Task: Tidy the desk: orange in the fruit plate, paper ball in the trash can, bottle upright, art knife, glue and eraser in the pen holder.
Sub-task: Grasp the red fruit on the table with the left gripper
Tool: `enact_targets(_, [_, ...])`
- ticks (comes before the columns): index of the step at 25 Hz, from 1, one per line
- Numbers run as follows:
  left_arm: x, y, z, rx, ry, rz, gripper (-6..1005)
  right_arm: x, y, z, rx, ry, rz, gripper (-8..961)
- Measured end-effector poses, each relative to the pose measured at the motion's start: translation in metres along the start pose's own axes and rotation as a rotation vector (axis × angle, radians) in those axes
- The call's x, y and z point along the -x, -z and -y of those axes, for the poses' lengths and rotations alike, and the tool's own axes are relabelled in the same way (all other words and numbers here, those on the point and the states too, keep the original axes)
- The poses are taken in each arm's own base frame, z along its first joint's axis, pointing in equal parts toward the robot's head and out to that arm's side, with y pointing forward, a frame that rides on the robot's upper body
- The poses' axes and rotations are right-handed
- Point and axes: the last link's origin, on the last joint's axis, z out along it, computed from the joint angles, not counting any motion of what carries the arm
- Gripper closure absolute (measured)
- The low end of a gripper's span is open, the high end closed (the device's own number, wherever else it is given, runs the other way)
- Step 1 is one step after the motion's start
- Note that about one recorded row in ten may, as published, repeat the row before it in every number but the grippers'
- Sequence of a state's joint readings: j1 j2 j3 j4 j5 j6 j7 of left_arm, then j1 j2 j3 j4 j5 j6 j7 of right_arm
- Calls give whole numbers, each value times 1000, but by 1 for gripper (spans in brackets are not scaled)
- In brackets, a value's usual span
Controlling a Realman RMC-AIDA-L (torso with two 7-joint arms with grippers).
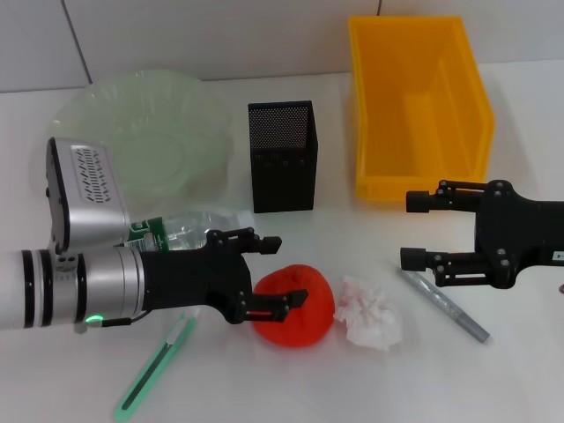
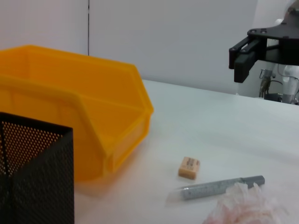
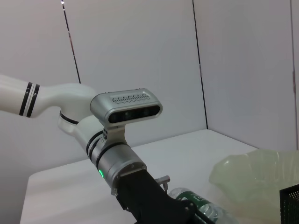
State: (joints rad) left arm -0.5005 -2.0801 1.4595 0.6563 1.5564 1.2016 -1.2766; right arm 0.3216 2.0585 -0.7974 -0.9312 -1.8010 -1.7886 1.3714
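The head view looks down on the whole desk. The left wrist view faces right, low and close, sharing the yellow bin (image 1: 419,101) (image 2: 79,121). The right wrist view faces left, sharing the plate (image 1: 145,132) (image 3: 252,175).

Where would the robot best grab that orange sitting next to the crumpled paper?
Probably across its round middle, coming down from above. The orange rests on the table, with the paper ball close on one side and the open left gripper already over the other, so a top approach with fingers straddling its widest part looks safest.
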Motion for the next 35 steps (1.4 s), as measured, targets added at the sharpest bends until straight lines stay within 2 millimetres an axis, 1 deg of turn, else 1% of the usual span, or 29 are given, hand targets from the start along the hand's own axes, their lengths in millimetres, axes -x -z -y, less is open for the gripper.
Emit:
enact_targets(8, [7,-3,-4,11,18,23,227,1,-1,1,0,2,0,192])
enact_targets(16, [9,-7,-8,27,10,38,232,1,-1,1,-2,2,0,192])
enact_targets(24, [6,-8,-2,-15,12,32,237,0,-1,1,-6,0,0,192])
enact_targets(28, [6,-9,-2,-14,11,32,464,0,-1,1,-5,0,1,192])
enact_targets(35, [7,-9,-3,-5,12,31,670,0,-2,1,-5,0,1,192])
